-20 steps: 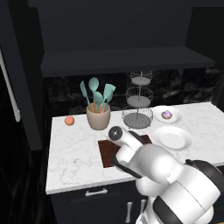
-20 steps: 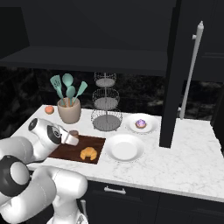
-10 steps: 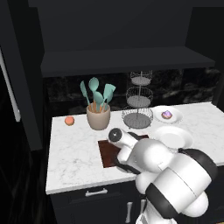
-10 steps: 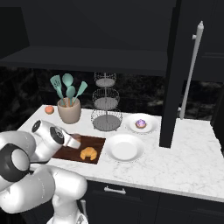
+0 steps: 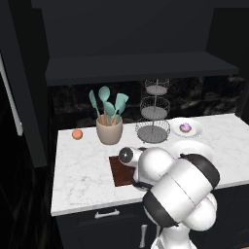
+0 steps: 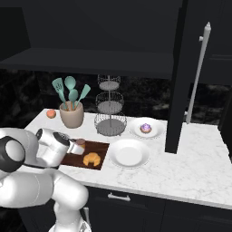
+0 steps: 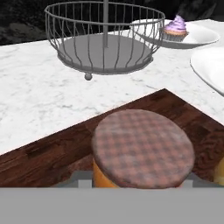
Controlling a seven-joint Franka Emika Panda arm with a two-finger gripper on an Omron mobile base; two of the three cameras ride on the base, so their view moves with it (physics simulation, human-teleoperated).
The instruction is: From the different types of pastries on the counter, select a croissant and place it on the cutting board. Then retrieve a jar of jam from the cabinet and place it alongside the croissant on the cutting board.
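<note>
Arm rolled slightly since 1 s ago, base static. Jam jar (image 7: 143, 151) sits on cutting board (image 6: 86, 154), just behind and left of croissant (image 6: 92, 159). Gripper (image 6: 77, 148) straddles jar; jaw state unclear, possibly just releasing. Exit path: straight up, croissant near-right.

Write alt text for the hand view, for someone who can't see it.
Close up, a jar of jam with a checked lid stands on the dark wooden cutting board, right in front of the camera. Behind it on the white marble counter are a wire basket stand and a purple-topped pastry on a white plate.
</note>
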